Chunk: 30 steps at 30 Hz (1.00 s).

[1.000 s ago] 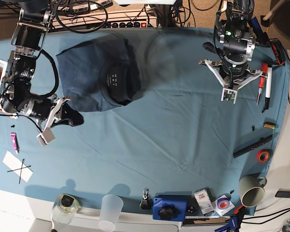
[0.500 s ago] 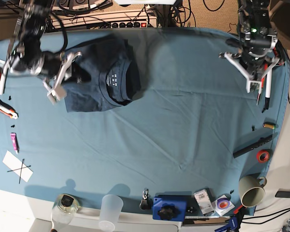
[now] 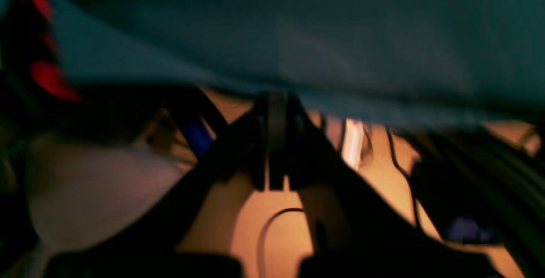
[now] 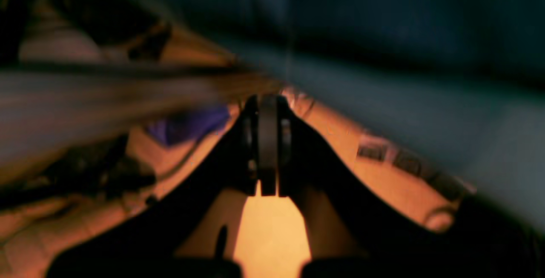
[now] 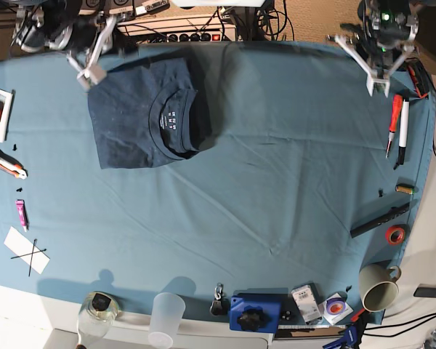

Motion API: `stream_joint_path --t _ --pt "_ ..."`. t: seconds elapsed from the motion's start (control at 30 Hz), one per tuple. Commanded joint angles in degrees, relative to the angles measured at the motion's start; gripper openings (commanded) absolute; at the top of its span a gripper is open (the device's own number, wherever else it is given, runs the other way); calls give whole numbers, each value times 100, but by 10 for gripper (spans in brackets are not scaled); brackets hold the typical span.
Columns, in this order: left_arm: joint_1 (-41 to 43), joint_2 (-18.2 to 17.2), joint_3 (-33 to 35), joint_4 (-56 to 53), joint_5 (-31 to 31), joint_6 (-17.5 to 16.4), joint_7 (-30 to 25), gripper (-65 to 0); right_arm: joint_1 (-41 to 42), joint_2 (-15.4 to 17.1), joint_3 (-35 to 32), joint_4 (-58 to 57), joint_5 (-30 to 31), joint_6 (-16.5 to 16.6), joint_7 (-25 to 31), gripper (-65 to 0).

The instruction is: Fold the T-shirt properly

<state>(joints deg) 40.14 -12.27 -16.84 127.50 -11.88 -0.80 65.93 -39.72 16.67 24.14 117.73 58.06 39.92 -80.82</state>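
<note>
Along the near edge of your table cloth [image 5: 276, 189] stand three vessels: a clear plastic cup [image 5: 167, 318], a small glass jar [image 5: 98, 311] with a dark lid or something dark inside (too small to tell which), and a pale mug [image 5: 378, 286] lying on its side with its mouth showing nothing in it.

Since half a second ago, your right gripper [image 5: 94, 51] has gone from over the shirt's left part up to the far left corner of the table, and your left gripper [image 5: 376, 54] has gone further up toward the far right corner. The T-shirt [image 5: 145, 113] itself has not shifted; a second ago it already lay folded.

The T-shirt lies folded into a rough rectangle on the far left part of the cloth, collar [image 5: 173, 122] uppermost with its small white marks showing. Your right gripper hangs just off the shirt's far left corner, apparently clear of the fabric; your left gripper is well apart from it, across the table.

Both wrist views show the jaws pressed together with nothing between them: left [image 3: 276, 141], right [image 4: 267, 150].
</note>
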Motion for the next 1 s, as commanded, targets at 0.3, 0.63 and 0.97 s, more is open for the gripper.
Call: stream_joint_path --t 0.3,0.63,0.97 --pt "1322 20 -22 101 -216 -76 -577 -650 -1241 -393 17 66 -1088 8 82 -650" --pt "1585 144 -15 -822 -560 -286 -1019 -650 -1261 -455 17 -1150 -1307 8 82 -650" --pt "286 339 -17 -3582 -496 -955 -1720 -650 114 -439 -66 -3845 -2079 8 586 -650"
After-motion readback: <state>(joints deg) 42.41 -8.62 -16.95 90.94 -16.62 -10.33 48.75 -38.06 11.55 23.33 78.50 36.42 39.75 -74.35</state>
